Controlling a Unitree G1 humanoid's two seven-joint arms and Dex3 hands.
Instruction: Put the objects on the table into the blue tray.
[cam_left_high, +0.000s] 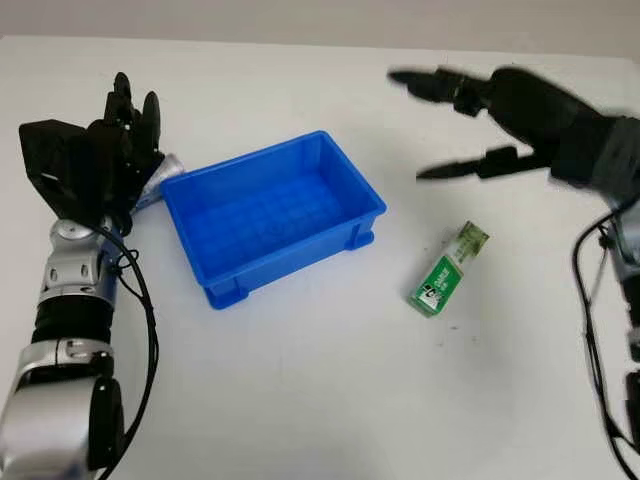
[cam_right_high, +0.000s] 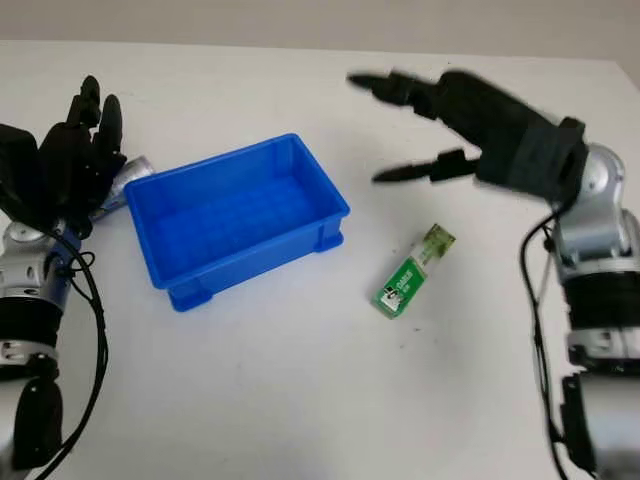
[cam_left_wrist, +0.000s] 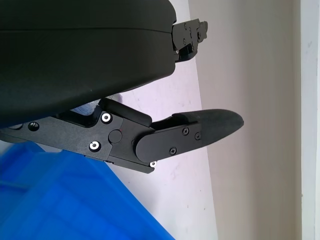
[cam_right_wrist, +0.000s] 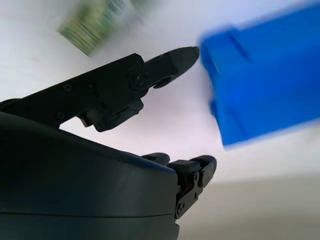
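An empty blue tray stands on the white table, left of centre. To its right lies a green packet, apart from everything else. A silvery tube lies against the tray's left end, partly hidden by my left hand, which is open and raised just beside it. My right hand is open in the air beyond the tray's right end, farther back than the green packet. In the right wrist view the packet and the tray's corner lie past the thumb.
The white table is bare in front of the tray. Black cables hang along both forearms at the picture's sides. The table's far edge runs close behind both hands.
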